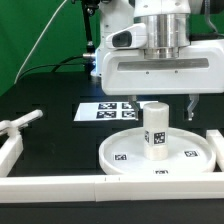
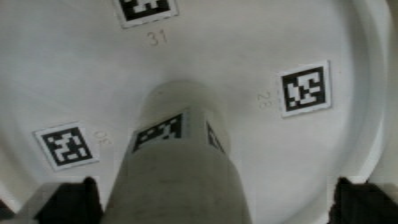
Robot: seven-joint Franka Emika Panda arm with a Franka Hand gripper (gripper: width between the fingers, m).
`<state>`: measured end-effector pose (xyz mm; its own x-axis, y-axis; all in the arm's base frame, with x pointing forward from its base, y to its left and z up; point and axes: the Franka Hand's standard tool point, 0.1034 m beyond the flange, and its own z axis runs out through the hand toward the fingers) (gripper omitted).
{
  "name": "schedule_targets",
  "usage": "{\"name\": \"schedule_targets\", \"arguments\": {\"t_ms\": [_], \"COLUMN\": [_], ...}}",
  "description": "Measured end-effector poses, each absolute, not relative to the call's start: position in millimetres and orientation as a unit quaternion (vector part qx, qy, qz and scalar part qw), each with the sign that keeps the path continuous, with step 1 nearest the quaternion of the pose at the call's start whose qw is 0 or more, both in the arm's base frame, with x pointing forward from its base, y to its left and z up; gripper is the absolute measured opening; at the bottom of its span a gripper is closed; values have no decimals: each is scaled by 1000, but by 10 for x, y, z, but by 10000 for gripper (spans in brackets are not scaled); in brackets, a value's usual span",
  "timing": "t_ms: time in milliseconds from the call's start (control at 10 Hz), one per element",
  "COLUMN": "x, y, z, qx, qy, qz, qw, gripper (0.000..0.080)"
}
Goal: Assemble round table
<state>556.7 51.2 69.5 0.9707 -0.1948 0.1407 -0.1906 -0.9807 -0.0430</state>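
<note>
At near side of table [image 1: 50,95], found leg [image 1: 156,130] upright at centre of disc [image 1: 130,141]. Noted gripper [image 2: 217,198] spread wide astride leg, holding nothing. Judged leg fitting in hand; advised closing squarely, then twisting home.

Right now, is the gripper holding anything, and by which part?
Nothing is held. The gripper is open, its fingers clear of the upright cylinder leg standing on the round disc.

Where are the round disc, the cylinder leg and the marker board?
round disc [image 1: 130,143]: exterior view, bare floor inside the rim.
cylinder leg [image 1: 156,130]: exterior view, middle of its side wall.
marker board [image 1: 105,111]: exterior view, its tagged top face.
</note>
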Motion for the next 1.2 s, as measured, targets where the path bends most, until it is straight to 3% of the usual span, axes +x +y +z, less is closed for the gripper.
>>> {"name": "schedule_targets", "arguments": {"t_ms": [500,900,1100,1200], "x": [5578,5593,5595,5594], "y": [493,403,398,401], "z": [712,709,712,710], "qx": [-984,-977,-984,-988], "qy": [-164,-201,-166,-136], "qz": [-60,-62,-63,-64], "qw": [-19,-23,-20,-18], "gripper": [649,649,407,407]}}
